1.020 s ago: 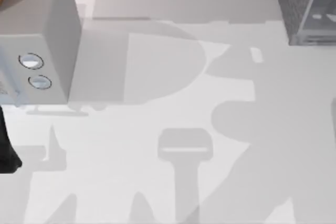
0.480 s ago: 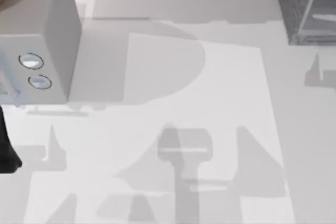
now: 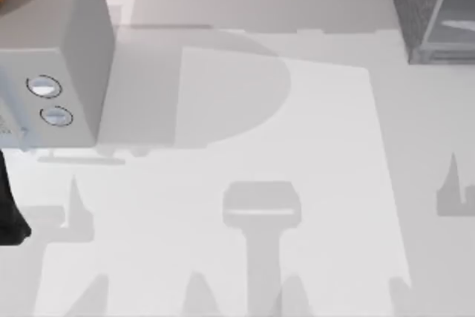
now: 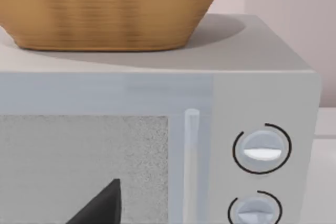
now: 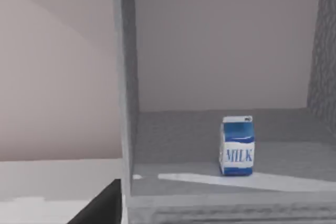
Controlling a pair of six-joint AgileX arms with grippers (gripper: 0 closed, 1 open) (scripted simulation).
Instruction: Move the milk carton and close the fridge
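The milk carton (image 5: 237, 145), blue on top with a white band reading "MILK", stands upright on the floor inside the fridge (image 5: 124, 77). The fridge's front stands open to the right wrist view. A dark part of my right gripper (image 5: 102, 205) pokes in just outside the fridge's light frame edge, apart from the carton. From above, the fridge (image 3: 419, 5) is a dark speckled cabinet at the table's far right corner. My left gripper (image 4: 100, 208) hangs in front of a pale grey box.
The pale grey box with two round dials (image 3: 56, 72) stands at the far left, with a wicker basket (image 4: 105, 9) on top. A black part of my left arm (image 3: 9, 213) sits at the table's left edge. Arm shadows lie on the white table (image 3: 245, 131).
The broad arm shadow that lay on the table near the fridge has gone. Smaller shadows have shifted to the right edge and the front. The left arm has not moved.
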